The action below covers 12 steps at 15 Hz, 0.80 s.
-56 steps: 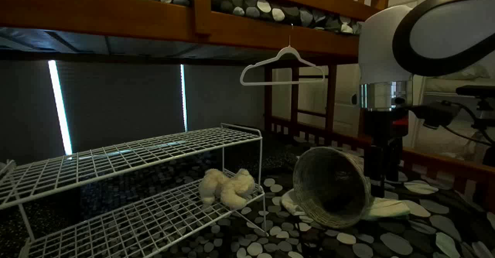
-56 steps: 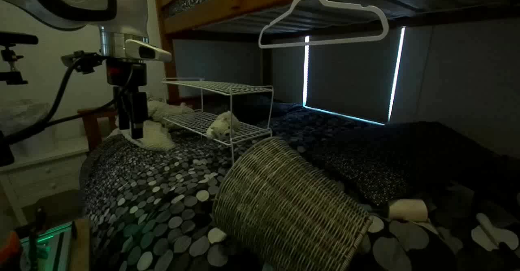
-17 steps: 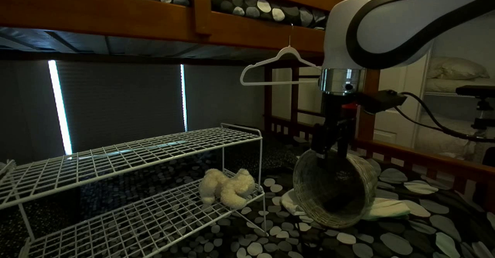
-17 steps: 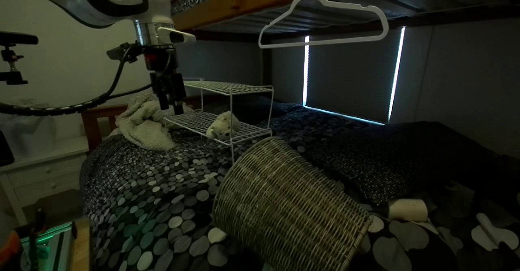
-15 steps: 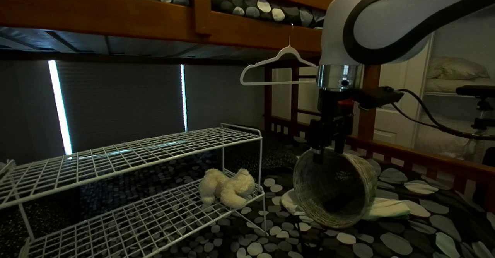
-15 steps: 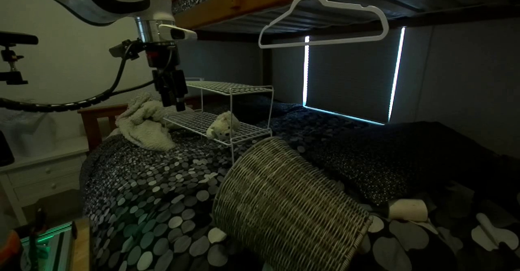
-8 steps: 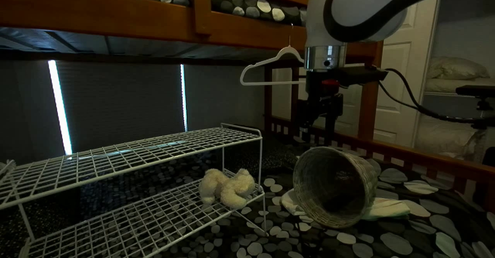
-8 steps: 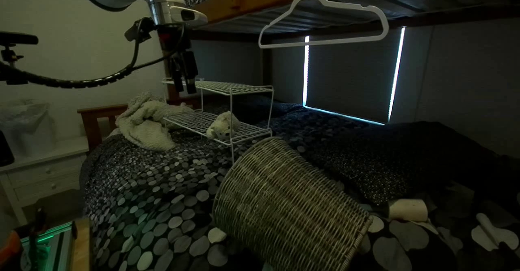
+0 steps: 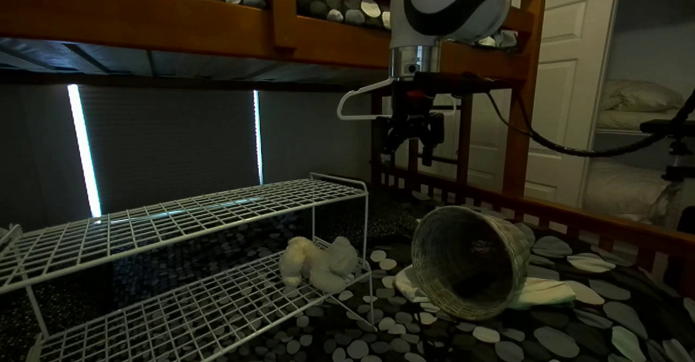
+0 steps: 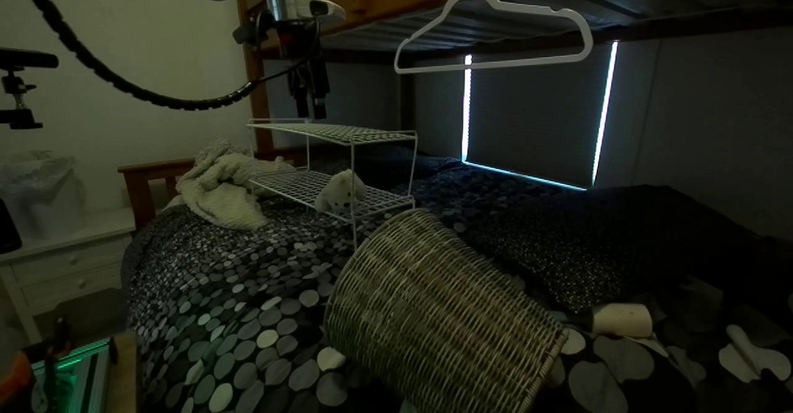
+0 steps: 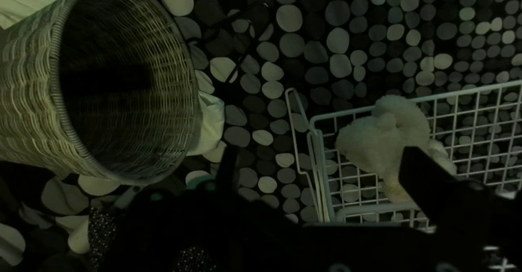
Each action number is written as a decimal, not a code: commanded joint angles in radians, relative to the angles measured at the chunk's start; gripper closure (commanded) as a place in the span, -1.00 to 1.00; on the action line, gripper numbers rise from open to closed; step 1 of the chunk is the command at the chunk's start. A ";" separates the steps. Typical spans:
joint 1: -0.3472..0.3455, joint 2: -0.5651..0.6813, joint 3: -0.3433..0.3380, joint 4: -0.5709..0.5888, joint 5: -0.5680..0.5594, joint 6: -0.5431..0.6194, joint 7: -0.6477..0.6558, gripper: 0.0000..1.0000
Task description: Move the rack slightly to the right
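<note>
Wrist view shows the fingers (image 11: 424,178) spread wide, with nothing held between them and one end of the rack (image 9: 195,237) in sight below. In both exterior views they hang higher than its upper tier, and no contact shows; exactly how they line up with that end I cannot tell. The rack stands upright on the patterned surface (image 9: 402,340), with a pale plush toy (image 9: 317,264) resting on its lower tier near the same end. Beyond this end, with a strip of surface between, a wicker basket (image 9: 469,264) lies on its side. Farther out, a fleecy cloth (image 10: 226,193) lies by the rack's other end, touching or not I cannot tell, and a white hanger (image 10: 492,64) hangs higher up. As I judge it, the job is only at the reaching stage: taking hold of the rack or pushing it, shifting it slightly and letting go all look left to do. If right means toward the basket, there seems room for a small move.
</note>
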 commanded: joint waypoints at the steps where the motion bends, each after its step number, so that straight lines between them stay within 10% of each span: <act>1: 0.014 0.020 -0.009 0.021 -0.006 -0.005 0.011 -1.00; 12: 0.003 0.143 0.023 0.155 -0.106 -0.058 0.221 -1.00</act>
